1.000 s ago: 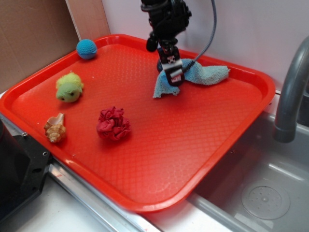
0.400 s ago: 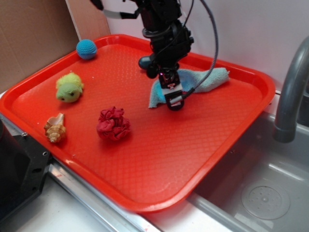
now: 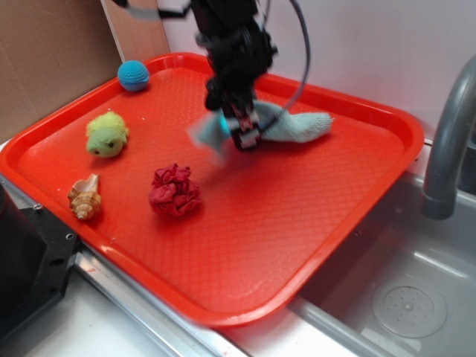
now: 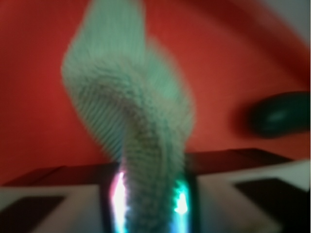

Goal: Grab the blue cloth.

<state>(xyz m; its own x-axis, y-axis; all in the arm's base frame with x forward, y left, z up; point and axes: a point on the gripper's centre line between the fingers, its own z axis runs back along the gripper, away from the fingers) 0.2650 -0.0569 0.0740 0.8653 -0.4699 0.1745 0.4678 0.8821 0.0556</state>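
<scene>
The blue cloth, a pale blue-grey terry washcloth, trails across the back of the red tray. One blurred end hangs left of my gripper, which is shut on the cloth's middle. In the wrist view the blue cloth fills the gap between the jaws and stretches away over the red tray floor. My gripper pinches it tightly, with coloured light glowing along both sides of the cloth.
A small blue crocheted ball sits at the tray's back left. A green fuzzy toy, a shell and a red ruffled fabric bundle lie on the left half. A grey faucet and sink stand to the right.
My gripper has moved left across the tray with the cloth in it. The cloth has been dragged along, and its free end now swings blurred to the left.
</scene>
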